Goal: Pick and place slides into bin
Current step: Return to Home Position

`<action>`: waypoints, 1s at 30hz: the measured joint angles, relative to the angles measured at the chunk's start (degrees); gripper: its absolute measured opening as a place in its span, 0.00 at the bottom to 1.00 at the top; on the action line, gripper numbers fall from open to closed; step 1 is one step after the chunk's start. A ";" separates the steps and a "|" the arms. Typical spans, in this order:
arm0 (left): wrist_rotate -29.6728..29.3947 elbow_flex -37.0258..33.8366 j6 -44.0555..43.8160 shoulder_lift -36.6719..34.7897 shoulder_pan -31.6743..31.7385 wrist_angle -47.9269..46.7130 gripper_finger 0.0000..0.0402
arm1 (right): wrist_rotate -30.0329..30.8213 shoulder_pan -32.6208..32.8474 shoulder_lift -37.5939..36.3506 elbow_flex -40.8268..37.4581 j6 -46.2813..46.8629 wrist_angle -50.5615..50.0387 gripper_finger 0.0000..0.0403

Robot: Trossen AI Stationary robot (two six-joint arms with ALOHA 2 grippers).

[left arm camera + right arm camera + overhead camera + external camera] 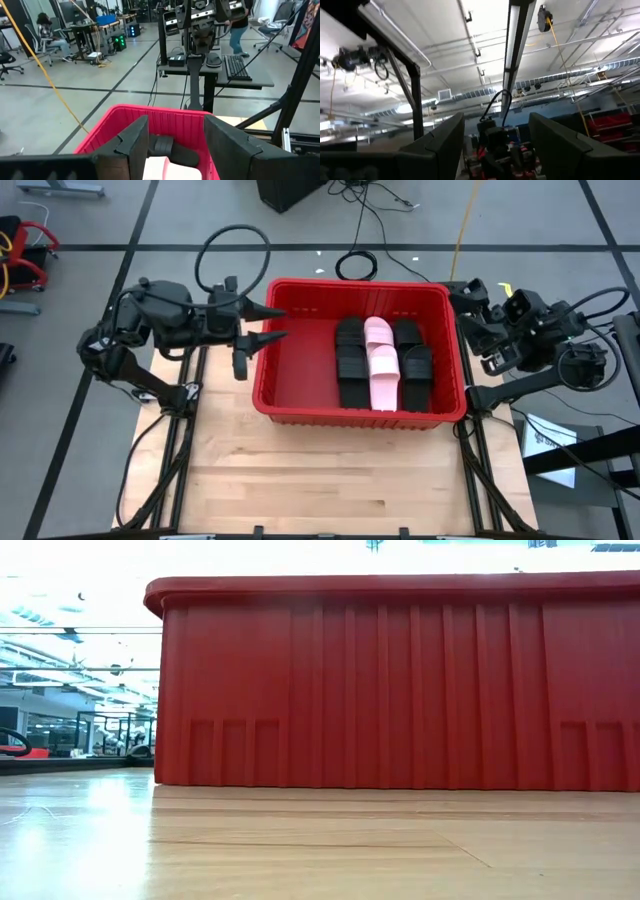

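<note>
The left gripper hangs at the left rim of a large rectangular red plastic bin. Its jaws are apart, holding nothing, and point right across the rim. The right gripper sits by the bin's far right corner, jaws also apart and holding nothing, tilted up toward the ceiling. The bin stands on a pale wooden bench. Six slides lie in its right half in three columns of two, long axes running far to near. Matte black slides are on the left, pale pink slides in the middle, and another black pair on the right. Toe direction cannot be told.
</note>
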 joint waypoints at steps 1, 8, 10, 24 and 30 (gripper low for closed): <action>-0.01 0.00 -0.31 0.00 0.00 -0.06 0.46 | -0.05 0.00 -0.22 0.00 -1.04 -1.13 0.53; 0.01 0.00 -0.56 -0.02 0.04 -1.58 0.46 | 3.18 -0.01 -2.06 0.00 -3.35 -3.71 0.53; 0.01 0.00 -0.56 -0.34 0.04 -1.87 0.46 | 3.20 -0.01 -3.41 0.00 -3.37 -5.82 0.53; -1.65 0.00 3.99 -1.25 0.04 -6.58 0.46 | 2.99 -0.01 -8.47 0.00 -4.65 -8.93 0.53; -3.12 0.00 1.01 -1.22 1.65 -8.27 0.46 | 3.48 -0.01 -9.20 0.02 -2.37 -16.81 0.53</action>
